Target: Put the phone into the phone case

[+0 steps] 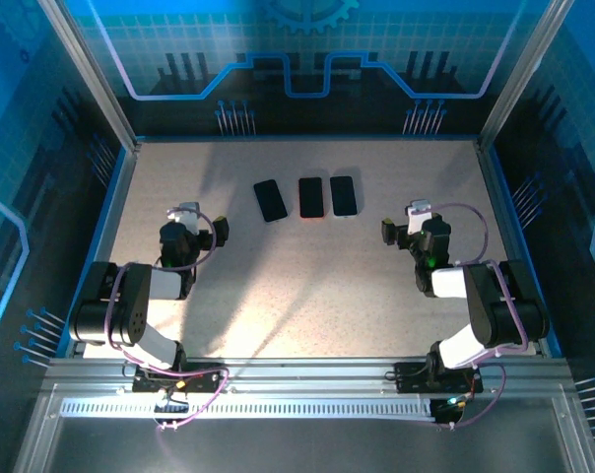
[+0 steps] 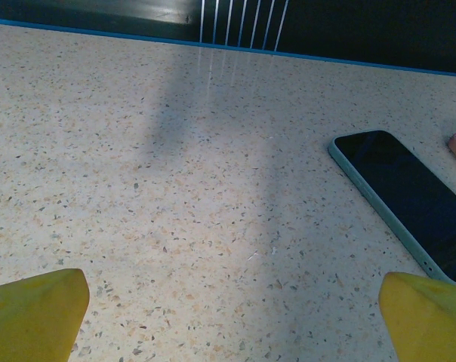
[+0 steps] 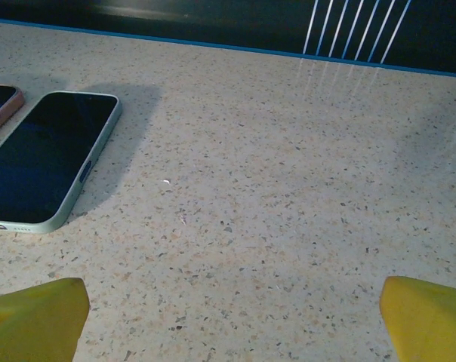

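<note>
Three dark, phone-shaped slabs lie in a row at the middle back of the table. The left slab [image 1: 270,200] has a pale green rim [image 2: 379,204]. An orange rim [image 3: 3,113] runs round the middle slab [image 1: 310,197]. On the right slab [image 1: 344,195] the edge is pale green with side buttons [image 3: 50,162]. I cannot tell which is the phone and which the phone case. My left gripper [image 1: 199,222] [image 2: 232,302] stands open over bare table, left of and nearer than the row. My right gripper [image 1: 408,225] [image 3: 234,302] is open too, to the right of the row. Nothing is between the yellow fingertips [image 2: 50,305] [image 3: 428,313].
The speckled table [image 1: 307,286] is walled by blue-edged panels on the left, back and right. A metal rail [image 1: 307,379] crosses the near edge by the arm bases. Thin white lines are printed on the back wall.
</note>
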Tool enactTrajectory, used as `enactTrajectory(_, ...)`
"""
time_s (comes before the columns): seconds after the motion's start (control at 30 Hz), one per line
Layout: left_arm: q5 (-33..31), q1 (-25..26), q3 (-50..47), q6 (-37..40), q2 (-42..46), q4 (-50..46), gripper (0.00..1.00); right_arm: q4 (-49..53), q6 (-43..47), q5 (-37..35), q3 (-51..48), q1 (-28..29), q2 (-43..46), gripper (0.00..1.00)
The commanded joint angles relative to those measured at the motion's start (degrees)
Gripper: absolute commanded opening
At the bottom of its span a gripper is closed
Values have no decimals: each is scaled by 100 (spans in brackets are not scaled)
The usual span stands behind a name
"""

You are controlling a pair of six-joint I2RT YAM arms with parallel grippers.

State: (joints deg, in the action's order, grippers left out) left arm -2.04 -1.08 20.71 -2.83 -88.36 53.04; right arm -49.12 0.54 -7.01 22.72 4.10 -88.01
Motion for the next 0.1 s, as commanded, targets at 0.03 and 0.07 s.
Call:
enactTrajectory(0.03, 29, -76, 11, 77, -50, 182, 99, -177, -38, 133, 11, -28, -23, 100)
enactTrajectory(0.07, 31, -76, 12, 83, -53, 181, 99, -199, -34, 89, -1, -6, -23, 100)
